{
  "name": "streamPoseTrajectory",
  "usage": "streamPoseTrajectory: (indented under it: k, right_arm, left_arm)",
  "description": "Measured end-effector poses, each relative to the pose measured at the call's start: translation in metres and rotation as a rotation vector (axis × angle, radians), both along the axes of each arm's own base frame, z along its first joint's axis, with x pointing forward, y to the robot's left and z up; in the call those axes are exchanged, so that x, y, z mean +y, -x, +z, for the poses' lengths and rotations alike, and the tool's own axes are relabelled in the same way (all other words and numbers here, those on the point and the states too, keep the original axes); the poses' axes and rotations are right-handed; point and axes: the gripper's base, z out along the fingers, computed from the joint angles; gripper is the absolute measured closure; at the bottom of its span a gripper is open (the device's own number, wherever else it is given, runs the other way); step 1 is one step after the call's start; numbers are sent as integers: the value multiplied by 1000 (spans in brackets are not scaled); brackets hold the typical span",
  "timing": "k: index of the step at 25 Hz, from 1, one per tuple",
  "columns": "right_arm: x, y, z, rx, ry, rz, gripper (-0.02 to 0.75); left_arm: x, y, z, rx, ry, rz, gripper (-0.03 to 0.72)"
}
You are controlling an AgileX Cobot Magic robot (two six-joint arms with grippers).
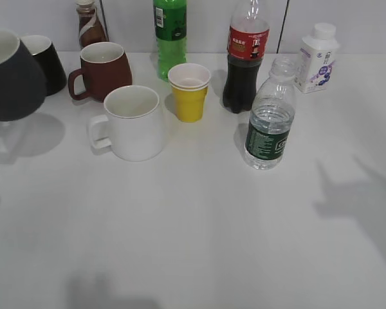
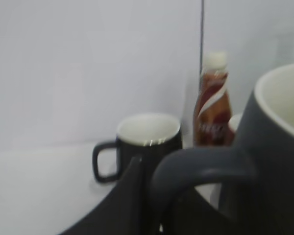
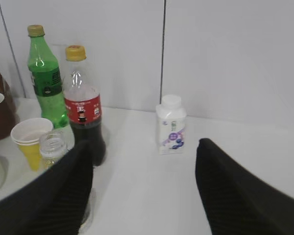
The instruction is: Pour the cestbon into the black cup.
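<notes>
standing left of the wide-open right gripper (image 3: 144,188), the cestbon (image 3: 53,147)

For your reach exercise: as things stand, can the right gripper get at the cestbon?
Probably yes. The right gripper is open, and the cestbon stands uncapped with bare table on its right. The cola bottle stands close behind it, so come in from the near right.

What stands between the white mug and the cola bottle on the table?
The yellow paper cup stands between the white mug and the cola bottle, touching neither. The exterior view shows this.
</notes>
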Motion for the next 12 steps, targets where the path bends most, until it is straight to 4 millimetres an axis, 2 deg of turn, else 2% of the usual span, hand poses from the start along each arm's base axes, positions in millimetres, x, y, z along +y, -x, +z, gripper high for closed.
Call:
streamPoseTrajectory:
  k: [5,7,9,12]
  right_arm:
    - [6,-19,-22,70,-41,45,244]
    - [11,-19,-35,81,-67,98,250]
    - [22,-15,-46,73,-47,226,276]
    - [24,-14,-54,83,-30,253,334]
  left_arm:
    - [-1,5,17,-68,-11,-11,636]
    - [-2,7,20,-81,-16,-19,636]
    - [-4,8,21,-84,-25,-35,636]
    - [-5,8,22,-85,-34,-50,636]
